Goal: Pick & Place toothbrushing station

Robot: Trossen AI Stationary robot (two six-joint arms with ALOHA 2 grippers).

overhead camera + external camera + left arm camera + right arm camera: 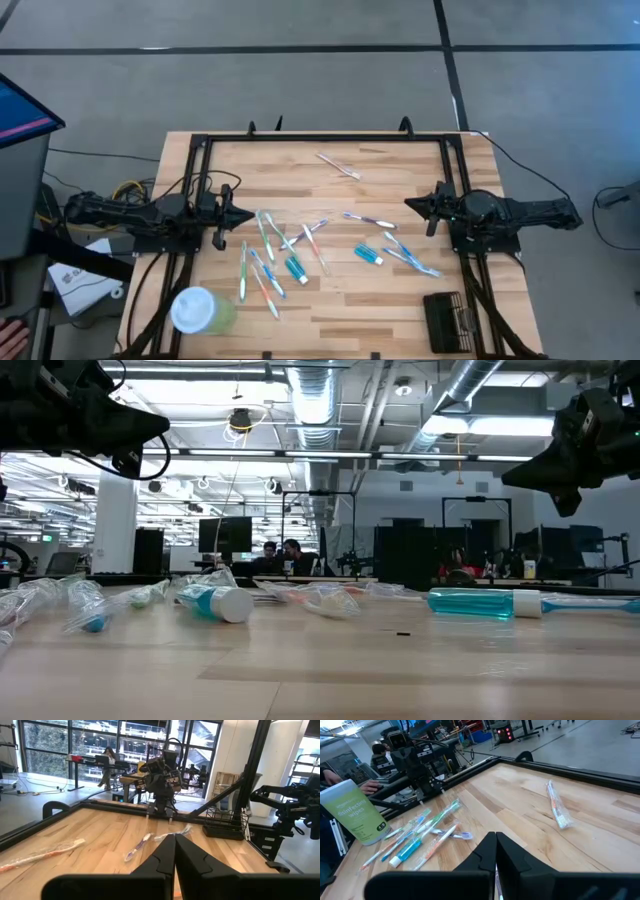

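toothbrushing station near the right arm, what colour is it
Black, clearest in the high view: toothbrushing station.

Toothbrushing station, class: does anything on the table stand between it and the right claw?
Two wrapped blue toothbrushes do. The black toothbrushing station sits at the table's near right corner, just below the right claw, which is shut. The other wrapped toothbrushes lie off to the side, toward the table's middle.

A pale wooden desk [400, 160] carries a scatter of wrapped toothbrushes [262, 262] and small blue toothpaste tubes [368, 256] across its middle. One wrapped toothbrush [338, 166] lies apart near the far edge. A pale green wipes canister [200, 311] with a white lid stands at the near left corner.
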